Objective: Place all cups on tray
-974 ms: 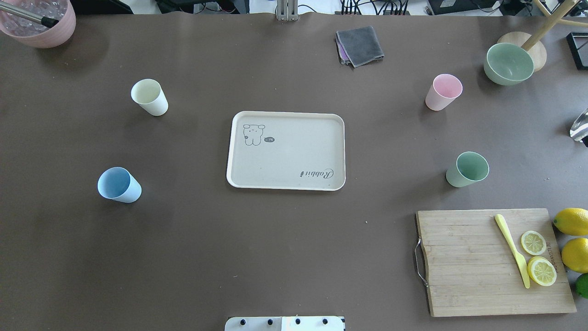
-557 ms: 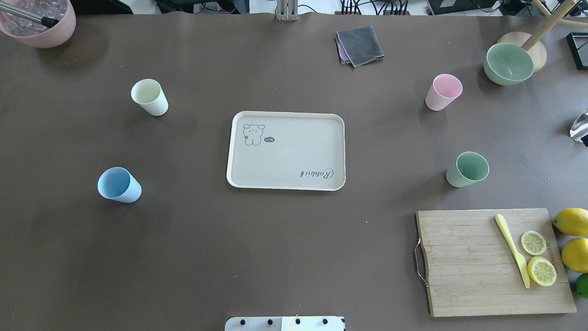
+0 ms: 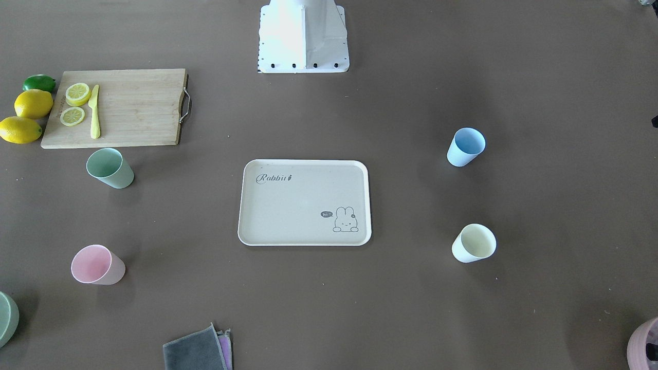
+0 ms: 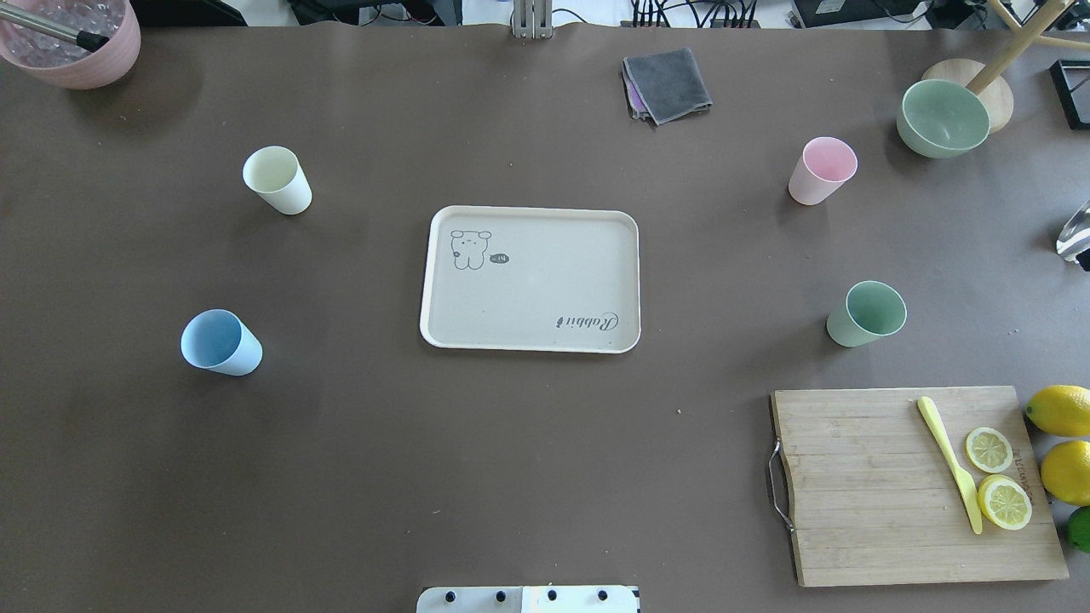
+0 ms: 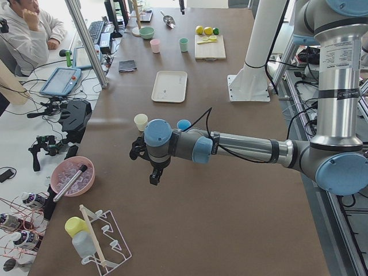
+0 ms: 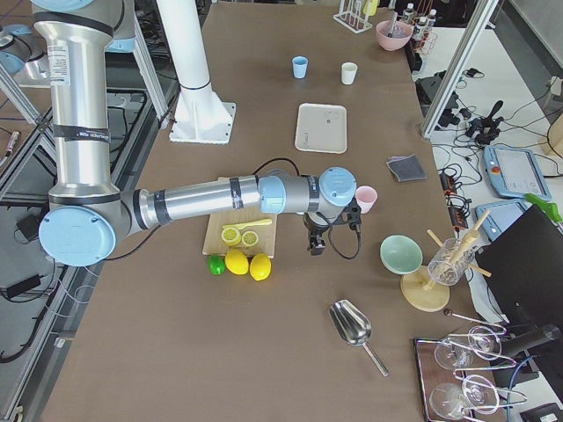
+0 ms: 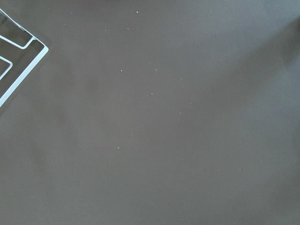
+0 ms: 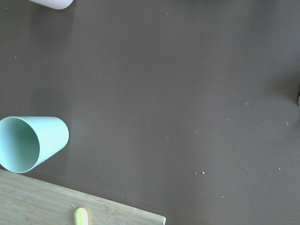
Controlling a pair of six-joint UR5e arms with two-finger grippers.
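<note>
The beige "Rabbit" tray [image 4: 545, 281] lies empty at the table's middle, also in the front view [image 3: 298, 205]. Four cups stand upright on the table around it: cream-yellow [image 4: 277, 180] and light blue [image 4: 220, 342] to the left, pink [image 4: 821, 170] and sage green [image 4: 866, 314] to the right. My left gripper [image 5: 154, 175] hovers above bare table beyond the left cups; I cannot tell its state. My right gripper [image 6: 315, 244] hovers near the pink cup [image 6: 366, 200]; I cannot tell its state. The right wrist view shows the green cup [image 8: 33, 143] below.
A wooden cutting board [image 4: 915, 485] with lemon slices and a yellow knife lies front right, with lemons [image 4: 1060, 410] beside it. A green bowl [image 4: 943, 117], a grey cloth [image 4: 667, 83] and a mauve pot [image 4: 72, 38] stand at the back.
</note>
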